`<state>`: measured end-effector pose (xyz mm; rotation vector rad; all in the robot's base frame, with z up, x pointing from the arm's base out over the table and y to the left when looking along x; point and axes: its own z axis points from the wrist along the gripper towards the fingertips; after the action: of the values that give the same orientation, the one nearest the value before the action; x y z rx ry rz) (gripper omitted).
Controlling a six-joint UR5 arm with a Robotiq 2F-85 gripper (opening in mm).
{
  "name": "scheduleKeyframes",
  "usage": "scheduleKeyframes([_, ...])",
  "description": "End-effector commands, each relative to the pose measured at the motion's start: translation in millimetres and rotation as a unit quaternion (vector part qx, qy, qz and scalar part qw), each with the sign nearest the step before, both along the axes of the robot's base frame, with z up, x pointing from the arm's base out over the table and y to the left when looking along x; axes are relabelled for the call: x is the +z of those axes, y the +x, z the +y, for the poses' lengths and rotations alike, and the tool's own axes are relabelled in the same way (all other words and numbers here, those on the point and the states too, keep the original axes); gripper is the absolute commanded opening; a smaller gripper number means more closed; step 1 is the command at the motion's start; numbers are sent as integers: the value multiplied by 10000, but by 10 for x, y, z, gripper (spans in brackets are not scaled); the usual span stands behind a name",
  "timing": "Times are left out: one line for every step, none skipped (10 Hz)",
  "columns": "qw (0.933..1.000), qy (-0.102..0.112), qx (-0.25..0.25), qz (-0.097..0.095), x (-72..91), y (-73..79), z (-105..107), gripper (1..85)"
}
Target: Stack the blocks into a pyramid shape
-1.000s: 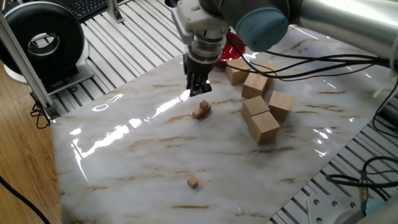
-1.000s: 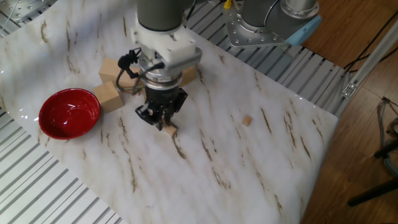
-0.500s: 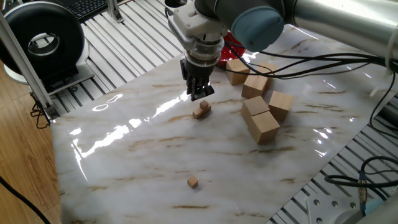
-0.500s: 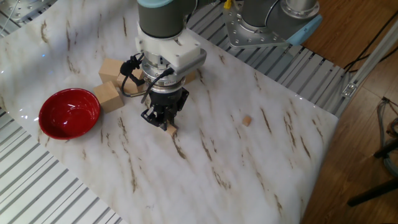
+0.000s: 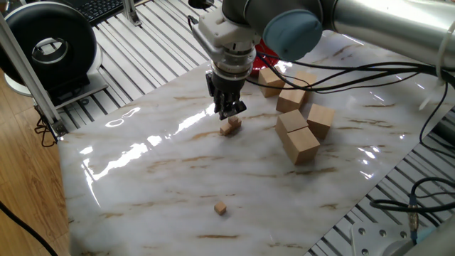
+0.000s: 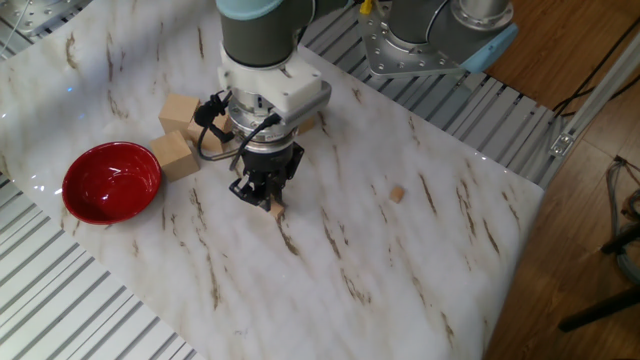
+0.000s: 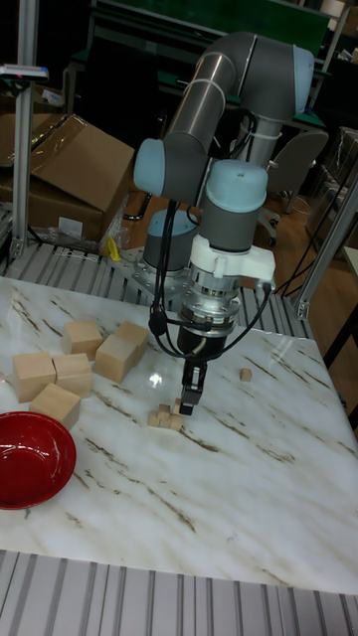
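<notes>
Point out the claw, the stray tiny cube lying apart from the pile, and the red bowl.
claw [image 5: 229, 112]: one fixed view, between its fingertips above the small pile.
stray tiny cube [image 5: 221, 208]: one fixed view, its top face.
red bowl [image 6: 88, 208]: the other fixed view, near rim.

A white marble-patterned surface [image 5: 178, 178] with tan veins lies on a ribbed aluminium frame [image 6: 60, 300] and reflects bright overhead light. Wooden floor [image 6: 580, 200] shows at the edges. A black round fan [image 5: 46, 46] stands at one corner by a keyboard [image 5: 99, 8]. Behind, open cardboard boxes [image 7: 70, 169] and an office chair [image 7: 293, 164] sit in a dim room.
</notes>
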<state>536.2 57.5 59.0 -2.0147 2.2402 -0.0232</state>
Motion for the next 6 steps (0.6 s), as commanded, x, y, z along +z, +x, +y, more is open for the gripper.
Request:
scheduleKeyframes([9999, 105, -73, 42, -44, -40, 48, 10])
scheduleKeyframes([9999, 98, -81, 35, -55, -41, 44, 10])
scheduleKeyframes([9999, 105, -81, 42, -67, -52, 37, 10])
scheduleKeyframes([9999, 105, -81, 42, -89, -56, 22, 10])
scheduleKeyframes([9999, 112, -67, 26, -113, -50, 10, 10])
scheduleKeyframes([9999, 118, -59, 25, -125, -57, 9, 10])
